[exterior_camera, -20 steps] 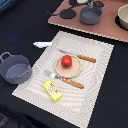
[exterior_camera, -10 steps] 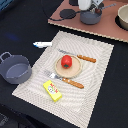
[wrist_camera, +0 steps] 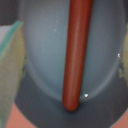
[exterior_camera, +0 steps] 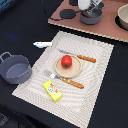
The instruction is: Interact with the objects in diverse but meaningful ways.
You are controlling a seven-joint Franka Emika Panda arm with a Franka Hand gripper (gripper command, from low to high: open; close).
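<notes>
Gripper (exterior_camera: 90,7) hovers over the dark grey pot (exterior_camera: 91,17) holding a brown toy sausage (wrist_camera: 77,55); finger state cannot be told. Sausage seems light, rigid, slippery; best pinched mid-length.

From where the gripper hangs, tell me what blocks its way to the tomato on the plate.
Nothing visible blocks it. The gripper sits over the grey pot on the brown board, at the exterior view's top. The tomato lies uncovered on its plate, knife and fork flat on either side.
</notes>
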